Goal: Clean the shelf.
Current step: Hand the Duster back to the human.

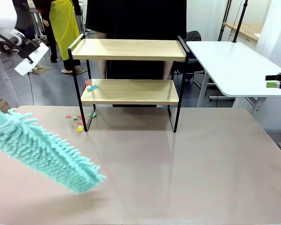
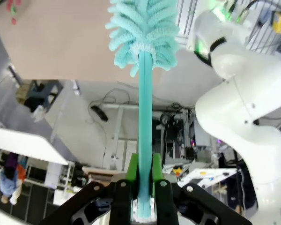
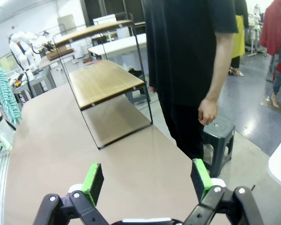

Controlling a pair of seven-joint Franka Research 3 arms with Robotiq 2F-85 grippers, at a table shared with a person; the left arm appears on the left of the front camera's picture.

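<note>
The shelf point(image 1: 131, 91) stands at the table's far middle, two light wooden boards in a thin black frame; it also shows as the shelf point(image 3: 103, 82) in the right wrist view. Coloured paper scraps point(image 1: 90, 86) lie on the lower board's left end, and more scraps point(image 1: 77, 122) lie by its left front leg. My left gripper point(image 2: 144, 171) is shut on the teal handle point(image 2: 145, 122) of a fluffy teal duster point(image 1: 47, 152), which hangs over the table's near left. My right gripper point(image 3: 147, 180) is open and holds nothing; it hovers at the far right point(image 1: 270, 81).
A person in black point(image 1: 136, 18) stands right behind the shelf, one hand point(image 3: 208, 110) hanging down. A white side table point(image 1: 234, 65) stands at the back right, with a grey stool point(image 3: 218, 136) near it. The brown table point(image 1: 178, 164) lies bare before the shelf.
</note>
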